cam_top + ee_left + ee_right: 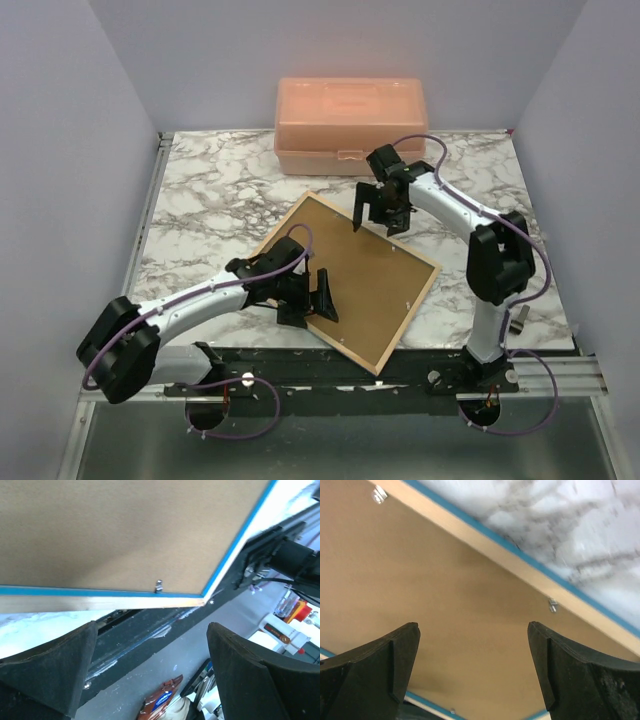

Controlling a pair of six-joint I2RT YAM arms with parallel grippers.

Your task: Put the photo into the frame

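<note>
**Light-wood frame lies face down, both claws wide**

Wood-coloured and narrow-rimmed, the large rectangular picture frame (412, 318) lies flat on the grey-veined white marble table (220, 190), roughly midway between the two arms. Its back is up, and the stiff brown backing board (370, 290) fills the rim. The frame sits skewed to the table, with one corner pointing at the far edge and another at the arm bases. Its long axis seems to run from far left to near right. Both wrist views show a bright blue strip along the outer edge of the rim, and small metal tabs (552, 605) on the rim at the board's edge.

The left gripper (310, 300) sits at the frame's near-left side with its fingers spread wide and nothing between them. In its wrist view the near corner of the frame lies ahead of the fingertips. The right gripper (382, 215) hangs over the middle of the far-right side, pointing down at the board, its jaws equally wide and empty.

A translucent peach plastic box with a lid (350, 120) stands at the table's far edge, apart from the frame.
</note>
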